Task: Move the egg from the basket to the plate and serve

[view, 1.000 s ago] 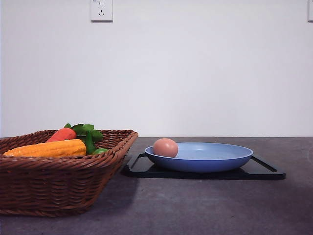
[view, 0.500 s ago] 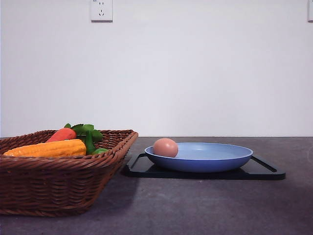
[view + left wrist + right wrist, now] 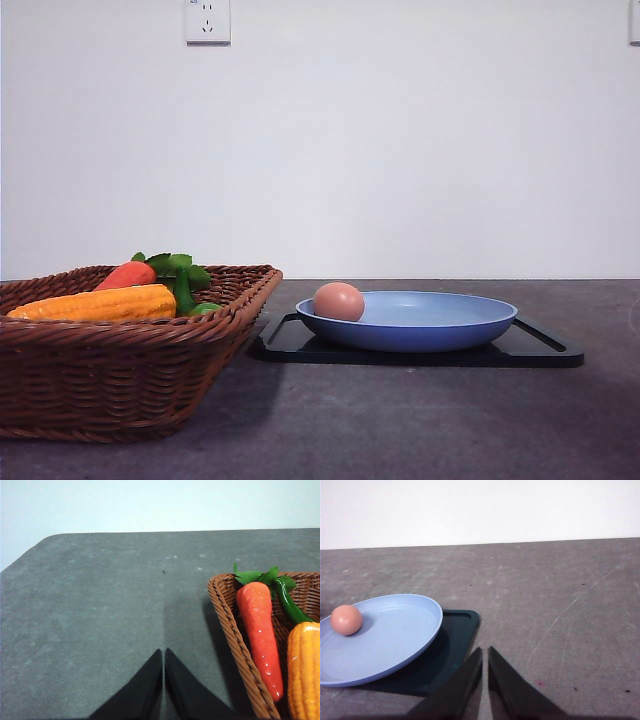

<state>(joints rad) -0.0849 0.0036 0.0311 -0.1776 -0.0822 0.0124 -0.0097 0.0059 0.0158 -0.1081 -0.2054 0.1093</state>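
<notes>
the right gripper (image 3: 485,680) sat at bottom centre, fingers pressed together on nothing; the left gripper (image 3: 163,682) likewise, beside the basket (image 3: 235,630). the egg (image 3: 346,620) lay at the frame's left, on the plate (image 3: 415,630). it looked light, smooth and breakable, best pinched gently across its middle.
</notes>
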